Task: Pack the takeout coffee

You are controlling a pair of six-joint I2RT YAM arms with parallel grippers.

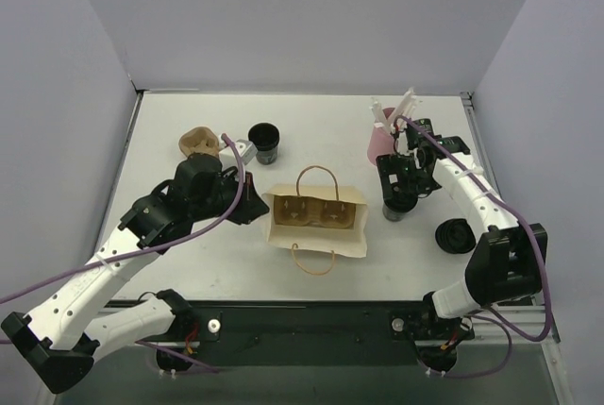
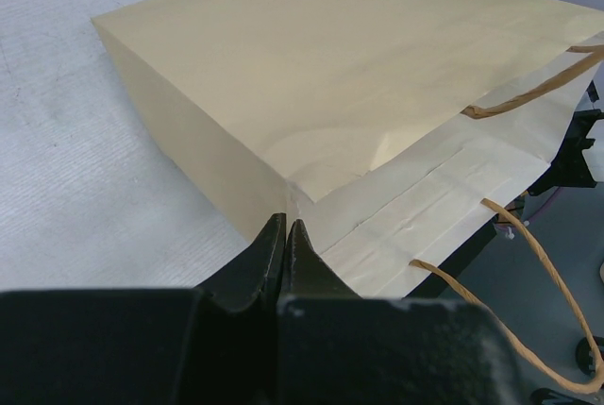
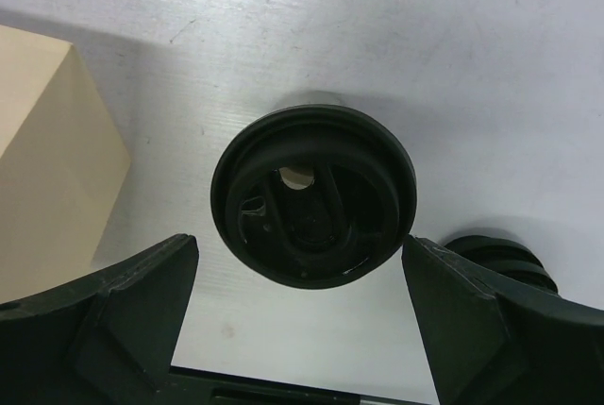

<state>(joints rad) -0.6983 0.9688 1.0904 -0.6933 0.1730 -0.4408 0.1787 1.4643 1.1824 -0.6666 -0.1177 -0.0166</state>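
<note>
Paper bag [image 1: 321, 240] appears to hold no cups yet; right claw [image 1: 398, 188] spread over lidded cup [image 1: 396, 210]; left claw [image 1: 247, 209] pressed together at bag's edge; second cup [image 1: 265, 141] stands lidded on desk [image 1: 226, 268]

No lettering, label, brand, number or sign can be read in any view. The paper bag [image 2: 330, 75] shows plain tan sides with nothing printed on them, and the black cup lid [image 3: 313, 195] carries only moulded ridges and a small sip hole.
</note>
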